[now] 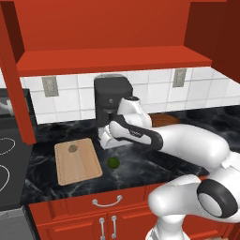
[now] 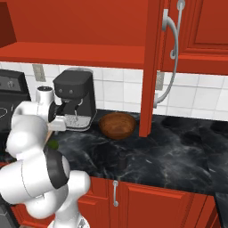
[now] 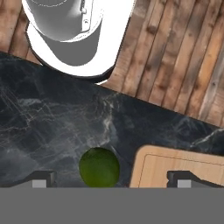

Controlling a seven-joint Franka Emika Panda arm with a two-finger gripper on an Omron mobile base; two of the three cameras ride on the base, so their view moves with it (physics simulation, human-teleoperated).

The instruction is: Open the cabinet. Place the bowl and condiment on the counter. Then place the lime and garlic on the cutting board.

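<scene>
White arm bends low, fingers spread (above lime).

No writing, label, brand or number can be read anywhere — the coffee machine has plain dark panels with two small round knobs at 12 o'clock on its front, the wall outlets are blank plates, and the stove's control panel shows marks too blurred to read.
</scene>
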